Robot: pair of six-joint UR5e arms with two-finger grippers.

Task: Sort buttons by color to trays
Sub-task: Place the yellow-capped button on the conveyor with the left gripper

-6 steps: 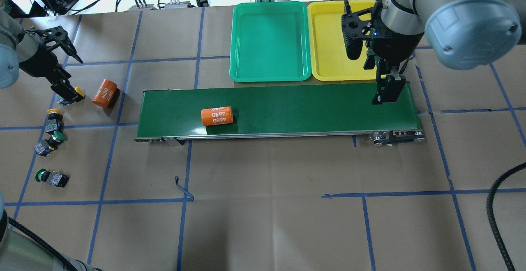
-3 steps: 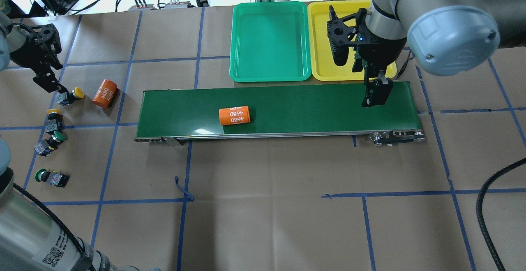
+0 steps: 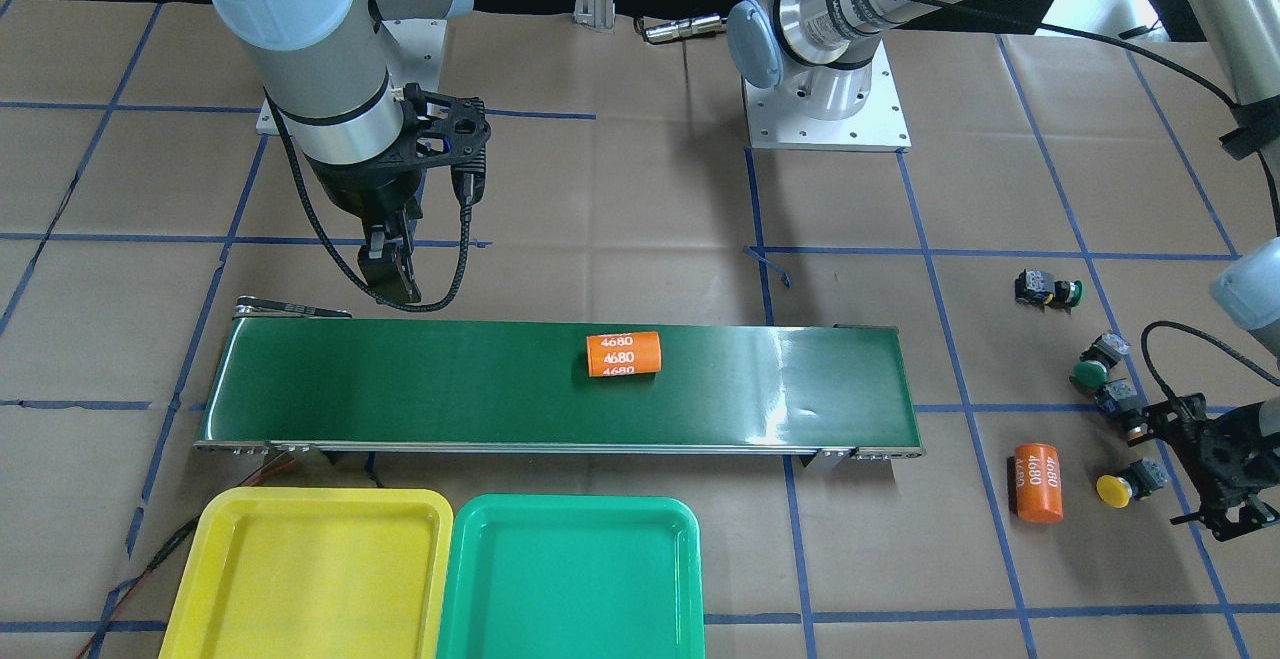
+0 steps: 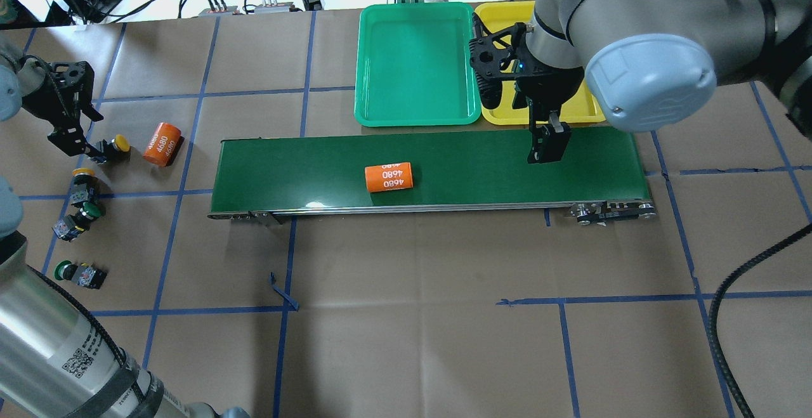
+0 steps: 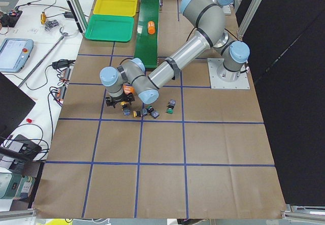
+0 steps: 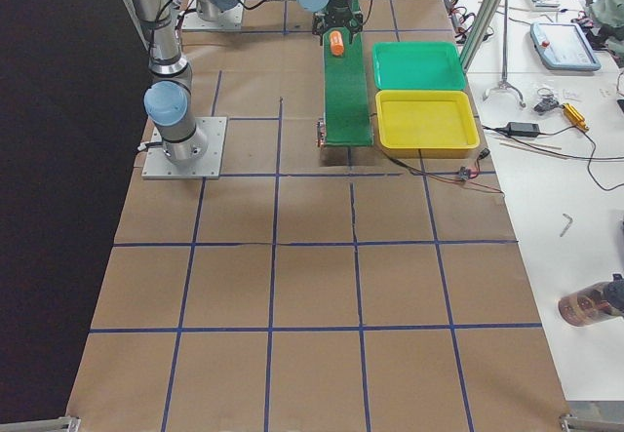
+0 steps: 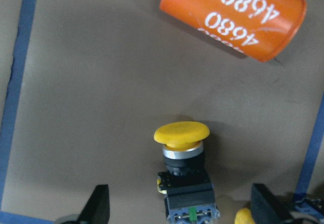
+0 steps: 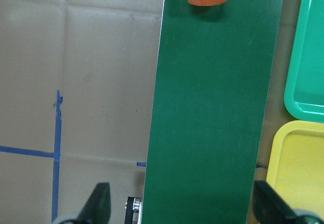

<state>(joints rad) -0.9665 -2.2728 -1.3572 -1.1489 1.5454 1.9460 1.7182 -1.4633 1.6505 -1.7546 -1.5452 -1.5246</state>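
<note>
Left gripper (image 7: 181, 208) fingers (image 7: 99, 206) being held spread astride yellow button (image 7: 181, 133), on tabletop (image 7: 91, 82) beyond end of conveyor belt (image 4: 285, 170). Right gripper (image 8: 182, 206) fingers (image 8: 98, 204) being held spread over conveyor belt.

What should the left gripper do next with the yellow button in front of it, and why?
Probably ease the left gripper down so that its open fingers bracket the black body of the yellow button, ready to shut. The left wrist view shows that button lying on the paper, centred between the two fingers and not yet gripped. The yellow tray is empty.
</note>
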